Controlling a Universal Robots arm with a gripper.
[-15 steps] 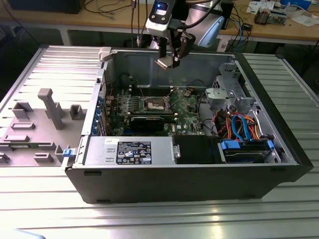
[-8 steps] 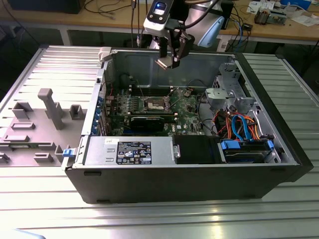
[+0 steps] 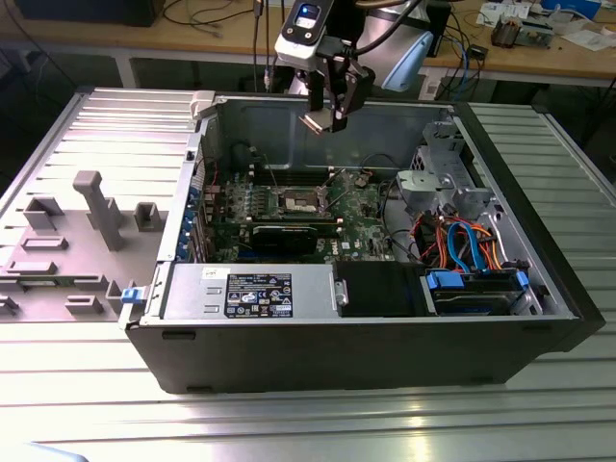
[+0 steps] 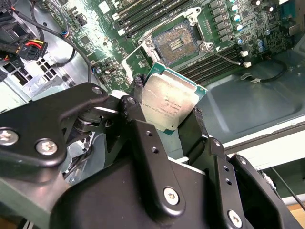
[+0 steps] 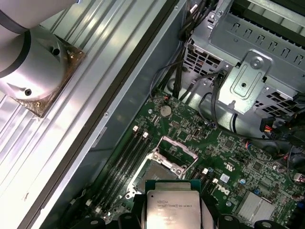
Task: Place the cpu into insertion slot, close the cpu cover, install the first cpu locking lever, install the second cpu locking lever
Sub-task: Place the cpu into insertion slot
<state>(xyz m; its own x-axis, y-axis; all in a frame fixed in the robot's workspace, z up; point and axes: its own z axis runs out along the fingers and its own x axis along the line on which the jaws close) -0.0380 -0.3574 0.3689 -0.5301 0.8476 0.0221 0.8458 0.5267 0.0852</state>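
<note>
The cpu sits clamped in the gripper above the open computer case, with the uncovered insertion slot at its six o'clock in the exterior view. Step one is in hand, and seating likely needs the chip level and squared. A grey fixture plate lies at the case's nine o'clock, a ribbed metal table beneath, a wooden workbench at twelve.

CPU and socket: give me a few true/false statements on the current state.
1. The pincer grips the cpu by opposite edges. True.
2. The cpu sits in the insertion slot. False: it is held in the air above the open computer case.
3. The insertion slot is uncovered and empty. True.
4. The graphics card lies outside the computer case. False: it is mounted inside it.
</note>
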